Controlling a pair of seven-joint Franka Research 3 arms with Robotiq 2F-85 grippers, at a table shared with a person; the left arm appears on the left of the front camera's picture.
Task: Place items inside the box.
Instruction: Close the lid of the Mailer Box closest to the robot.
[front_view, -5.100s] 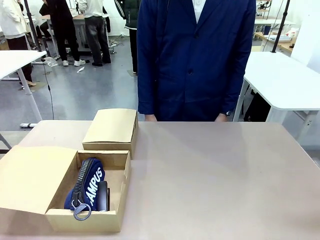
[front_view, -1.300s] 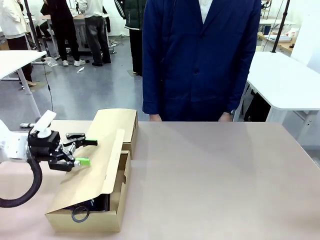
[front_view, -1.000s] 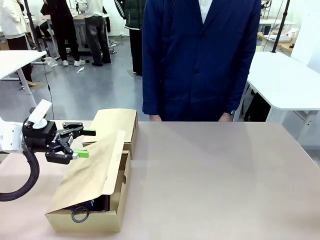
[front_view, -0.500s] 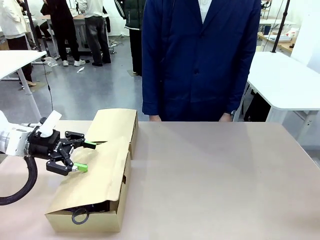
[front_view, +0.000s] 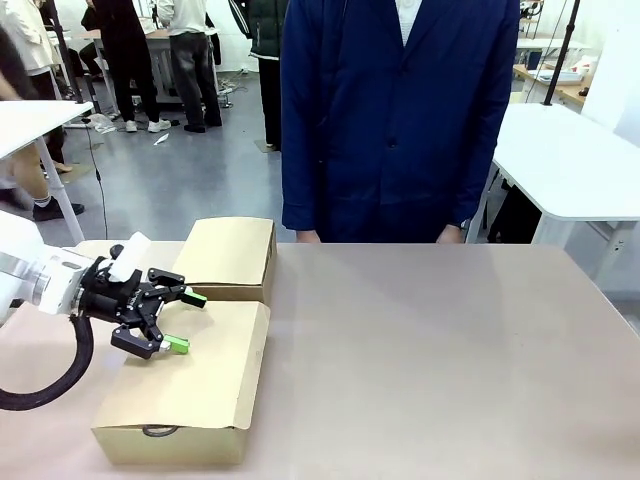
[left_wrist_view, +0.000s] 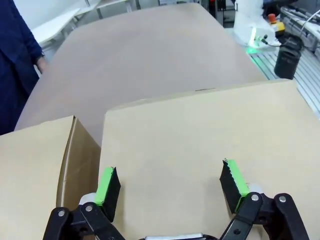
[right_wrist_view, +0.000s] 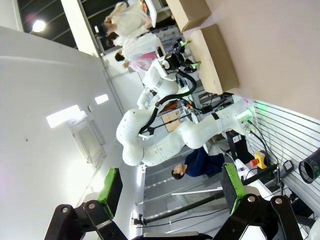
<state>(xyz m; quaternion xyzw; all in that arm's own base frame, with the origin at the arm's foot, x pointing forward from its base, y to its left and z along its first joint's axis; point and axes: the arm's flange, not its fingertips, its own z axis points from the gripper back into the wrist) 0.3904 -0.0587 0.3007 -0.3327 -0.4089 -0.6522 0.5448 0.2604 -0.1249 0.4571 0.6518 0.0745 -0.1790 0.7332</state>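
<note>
The left end effector (front_view: 173, 321) hangs wide open, holding nothing, over the box (front_view: 190, 375). The lid might pop up if something inside pushes.

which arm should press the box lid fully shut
Left, probably. Its open gripper hovers right over the lid of the near box; the right gripper points away from the table.

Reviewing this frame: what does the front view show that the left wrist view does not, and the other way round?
Front view alone: the near box seen whole, its lid down, a dark ring poking out at its front edge, and the left arm's white body. Left wrist view alone: a white robot base with a green light past the table's end. Both: the open left gripper over the lid, the second box, and the person's navy coat.
</note>
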